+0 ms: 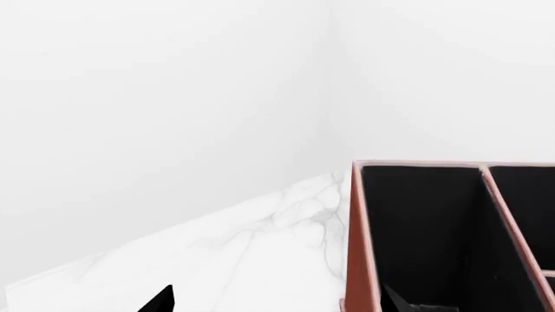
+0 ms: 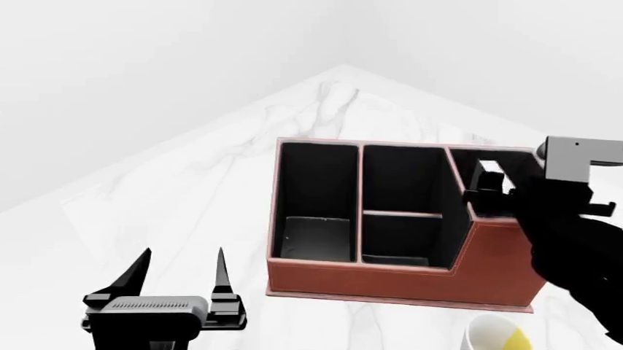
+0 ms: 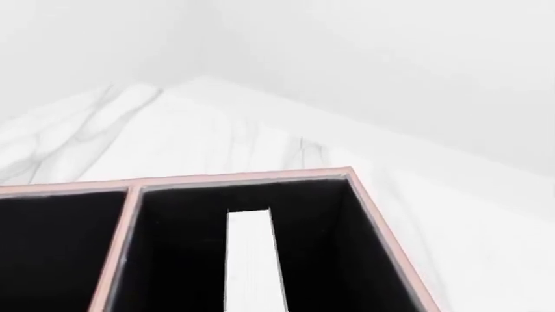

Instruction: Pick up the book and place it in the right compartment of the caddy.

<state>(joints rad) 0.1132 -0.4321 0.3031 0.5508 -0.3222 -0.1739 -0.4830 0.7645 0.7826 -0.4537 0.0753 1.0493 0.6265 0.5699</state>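
While upright inside the right compartment point(image 3: 251, 201), book point(image 3: 251, 260), white page edges showing

White marble table point(image 2: 195, 189) | carries: reddish-brown caddy point(image 2: 389, 281) mid-table; white-and-yellow mug point(image 2: 498, 337) just in front

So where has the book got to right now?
The book is standing in the caddy's right compartment; the right wrist view shows its white page edges there, and in the head view the right gripper hangs over that section.

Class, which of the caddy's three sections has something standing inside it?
The right compartment, tallest-walled: the book shows its white page edges there. The other two sections look empty.
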